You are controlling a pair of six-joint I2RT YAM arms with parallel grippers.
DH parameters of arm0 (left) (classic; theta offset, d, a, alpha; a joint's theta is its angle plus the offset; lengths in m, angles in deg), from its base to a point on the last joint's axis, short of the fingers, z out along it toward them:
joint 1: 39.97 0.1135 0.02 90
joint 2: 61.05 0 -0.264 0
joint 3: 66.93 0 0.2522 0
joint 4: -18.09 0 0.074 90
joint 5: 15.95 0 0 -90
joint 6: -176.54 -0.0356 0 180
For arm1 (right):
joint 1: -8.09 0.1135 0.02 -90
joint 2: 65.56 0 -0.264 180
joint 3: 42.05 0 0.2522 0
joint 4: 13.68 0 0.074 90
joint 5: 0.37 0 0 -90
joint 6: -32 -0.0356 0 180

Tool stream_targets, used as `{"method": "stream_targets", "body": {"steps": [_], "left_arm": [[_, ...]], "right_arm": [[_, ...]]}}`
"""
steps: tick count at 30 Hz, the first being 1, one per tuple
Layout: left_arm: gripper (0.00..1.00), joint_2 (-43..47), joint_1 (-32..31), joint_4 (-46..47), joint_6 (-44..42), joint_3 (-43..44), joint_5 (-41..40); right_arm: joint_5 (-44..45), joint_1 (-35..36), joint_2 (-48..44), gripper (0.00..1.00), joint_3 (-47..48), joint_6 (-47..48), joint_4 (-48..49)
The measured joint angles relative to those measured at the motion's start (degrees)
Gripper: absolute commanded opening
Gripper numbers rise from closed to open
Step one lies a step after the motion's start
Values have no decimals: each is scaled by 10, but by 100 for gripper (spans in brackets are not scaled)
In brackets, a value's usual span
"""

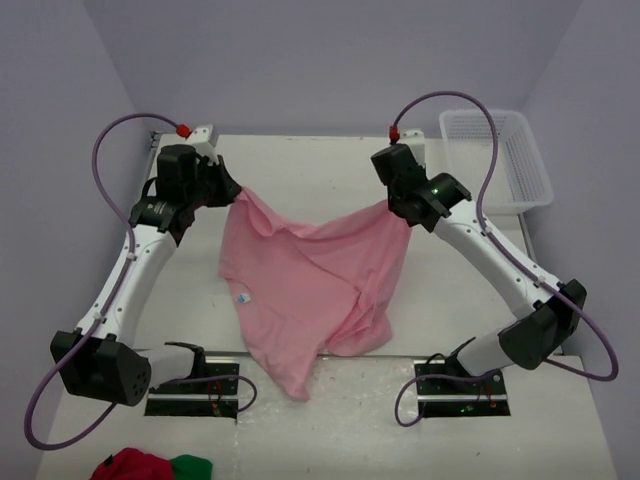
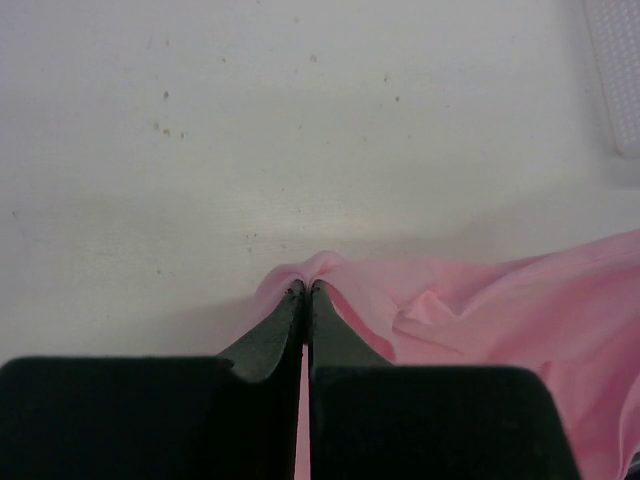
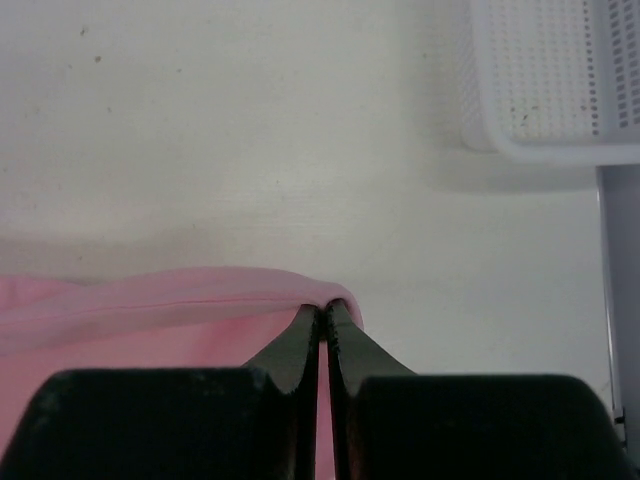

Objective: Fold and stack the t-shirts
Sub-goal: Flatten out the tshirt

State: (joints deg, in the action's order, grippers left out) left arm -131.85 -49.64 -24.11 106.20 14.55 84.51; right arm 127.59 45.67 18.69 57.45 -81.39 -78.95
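Observation:
A light pink t-shirt (image 1: 305, 285) hangs stretched between both arms above the table, sagging in the middle, with a small white label (image 1: 243, 297) on its left side. My left gripper (image 1: 236, 191) is shut on the shirt's upper left corner; in the left wrist view the cloth (image 2: 480, 300) bunches around the closed tips of my left gripper (image 2: 305, 289). My right gripper (image 1: 402, 210) is shut on the upper right corner, and in the right wrist view the hem (image 3: 170, 300) folds over the tips of my right gripper (image 3: 327, 310). The shirt's lower end trails toward the front edge.
A white mesh basket (image 1: 520, 160) stands at the back right corner, also in the right wrist view as a white basket (image 3: 550, 80). Red and green cloth (image 1: 150, 466) lies at the near left, below the table's edge. Lavender walls close in the sides and back.

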Motion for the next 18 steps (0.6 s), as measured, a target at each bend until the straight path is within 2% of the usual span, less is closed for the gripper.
{"method": "stream_targets", "body": {"steps": [10,18], "left_arm": [[0,20,-1,14,-28,75,-18],[0,42,-1,18,-41,110,-27]], "right_arm": [[0,-60,7,0,161,122,30],[-19,-104,35,0,259,164,30]]}}
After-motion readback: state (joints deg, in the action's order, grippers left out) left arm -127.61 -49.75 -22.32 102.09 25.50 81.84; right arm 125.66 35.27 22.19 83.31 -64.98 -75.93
